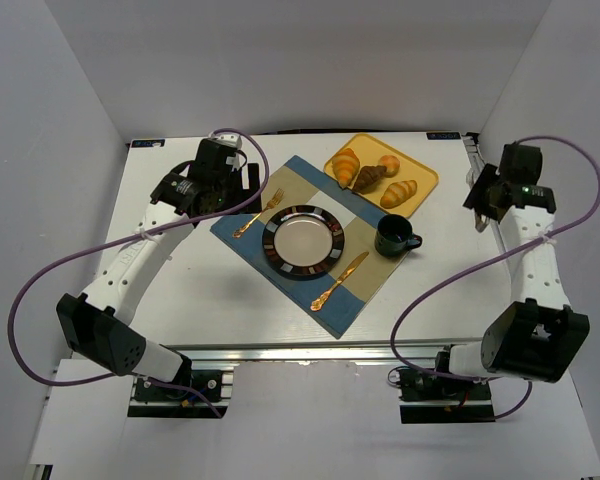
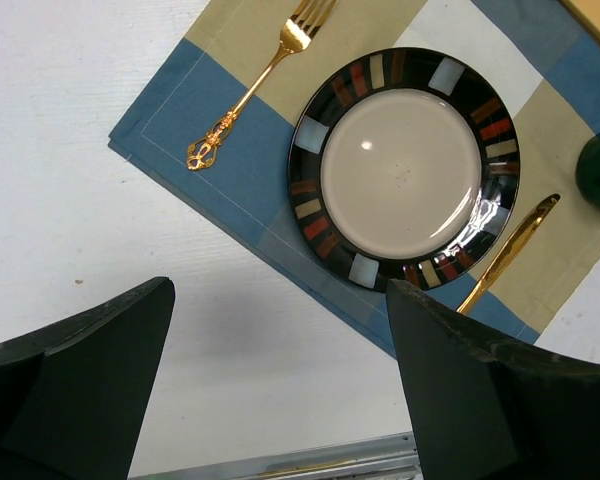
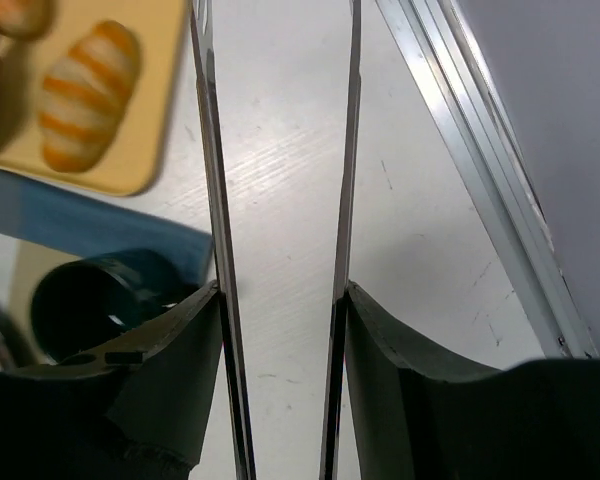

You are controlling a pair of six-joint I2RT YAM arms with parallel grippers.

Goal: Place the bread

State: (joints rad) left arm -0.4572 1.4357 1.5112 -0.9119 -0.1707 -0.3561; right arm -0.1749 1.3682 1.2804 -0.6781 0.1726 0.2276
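The bread lies on a yellow tray (image 1: pixel 366 147) at the back right. It is a striped croissant (image 1: pixel 346 165), a dark brown pastry (image 1: pixel 369 178), a small tan bun (image 1: pixel 389 165) and a second croissant (image 1: pixel 399 192). The right wrist view shows that second croissant (image 3: pixel 85 95) on the tray (image 3: pixel 158 120), with the bun (image 3: pixel 15 14) blurred at the top left. My left gripper (image 1: pixel 242 176) (image 2: pixel 280 330) is open and empty above the table, left of the striped plate (image 1: pixel 270 241) (image 2: pixel 310 212). My right gripper (image 1: pixel 478 198) (image 3: pixel 277 200) is open and empty, right of the tray.
A blue and beige placemat (image 1: pixel 342 305) (image 2: pixel 210 190) carries the plate, a gold fork (image 1: pixel 257 213) (image 2: pixel 250 90) and a gold knife (image 1: pixel 339 281) (image 2: pixel 510 250). A dark green mug (image 1: pixel 393 236) (image 3: pixel 90 300) stands right of the plate, in front of the tray. A metal rail (image 3: pixel 480 170) edges the table's right side.
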